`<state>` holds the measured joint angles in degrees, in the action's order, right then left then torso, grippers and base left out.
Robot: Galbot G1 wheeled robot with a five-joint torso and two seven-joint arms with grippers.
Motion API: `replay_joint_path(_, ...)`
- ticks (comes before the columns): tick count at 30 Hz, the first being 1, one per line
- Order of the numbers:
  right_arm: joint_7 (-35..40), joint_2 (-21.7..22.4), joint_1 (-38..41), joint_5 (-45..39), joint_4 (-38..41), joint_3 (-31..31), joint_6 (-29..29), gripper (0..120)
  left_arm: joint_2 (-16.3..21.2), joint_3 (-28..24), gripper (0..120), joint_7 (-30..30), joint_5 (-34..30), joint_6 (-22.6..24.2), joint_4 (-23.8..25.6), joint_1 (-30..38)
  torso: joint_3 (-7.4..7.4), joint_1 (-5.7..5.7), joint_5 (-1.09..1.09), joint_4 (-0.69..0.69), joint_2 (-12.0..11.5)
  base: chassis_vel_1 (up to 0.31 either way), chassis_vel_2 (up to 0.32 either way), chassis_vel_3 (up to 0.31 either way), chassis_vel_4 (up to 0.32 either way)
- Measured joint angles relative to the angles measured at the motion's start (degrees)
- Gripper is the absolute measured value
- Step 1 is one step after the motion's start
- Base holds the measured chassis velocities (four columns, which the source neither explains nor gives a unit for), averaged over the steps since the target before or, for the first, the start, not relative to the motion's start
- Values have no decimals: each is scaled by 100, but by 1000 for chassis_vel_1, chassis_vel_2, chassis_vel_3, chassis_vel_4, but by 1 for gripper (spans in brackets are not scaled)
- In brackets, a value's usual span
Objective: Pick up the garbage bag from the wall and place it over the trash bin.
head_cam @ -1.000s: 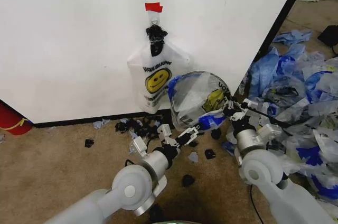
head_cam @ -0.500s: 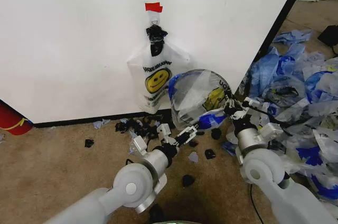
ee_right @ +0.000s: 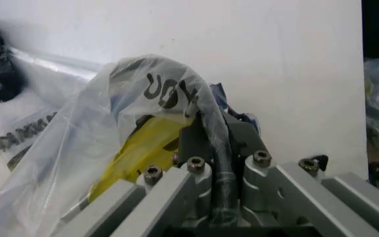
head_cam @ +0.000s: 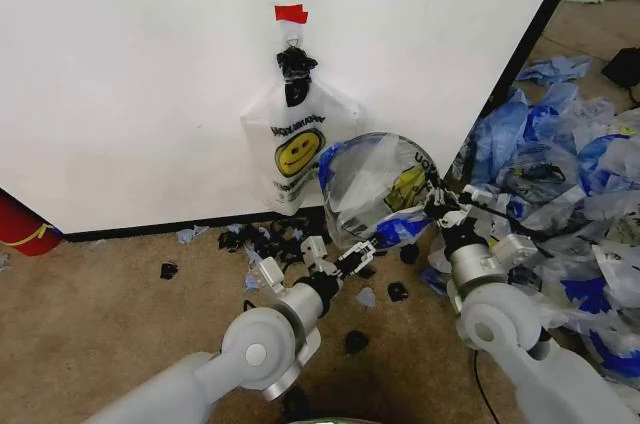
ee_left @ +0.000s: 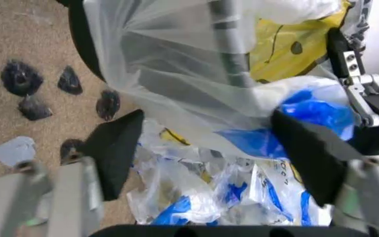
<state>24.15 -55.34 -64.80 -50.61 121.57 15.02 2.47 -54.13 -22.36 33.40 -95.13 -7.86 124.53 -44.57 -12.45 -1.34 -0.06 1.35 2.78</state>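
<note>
wall (head_cam: 130,84): the big white panel stands where it did a second ago; a second smiley bag (head_cam: 292,149) hangs from the hook under the red tape (head_cam: 291,13), untouched.
bag pile (head_cam: 570,194): the heap of mostly blue bags lies on the carpet to the robot's right, unchanged.
trash bin (head_cam: 336,199): only its dark rim shows through the plastic, near the foot of the wall; its place is the same.
garbage bag (head_cam: 375,184): already draped over the bin's mouth. Over the last second its domed top has sagged and shifted slightly, so the film looks to be settling round the rim rather than being lifted.
right gripper (head_cam: 437,206): at the bag's right edge, as before; in the right wrist view its fingers are clamped on a twisted fold of the bag.
left gripper (head_cam: 335,262): has crept a little forward toward the bag's lower left edge; in the left wrist view its fingers (ee_left: 114,150) stand apart, holding nothing.
meaning: the task seems near its end, with the left side yet to be tucked.
</note>
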Motion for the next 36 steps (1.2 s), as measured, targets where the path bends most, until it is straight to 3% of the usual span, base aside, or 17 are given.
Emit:
replay_joint_path(9,-13,-5,-2,0,-40,-10,3,0,-23,-5,45,9,8,4,6,-5,0,0,0,0,0,0,0,0,0)
replay_joint_path(15,-15,-62,50,-30,-108,-39,22,0,52,31,17,18,10,6,83,-50,0,0,0,0,0,0,0,0,0)
replay_joint_path(20,-5,-59,98,-51,-121,-49,22,0,94,50,6,21,13,6,127,-57,0,0,0,0,0,0,0,0,0)
replay_joint_path(36,184,-66,219,-369,-146,-21,-4,0,98,77,5,33,52,16,209,-101,0,0,0,0,0,0,0,0,0)
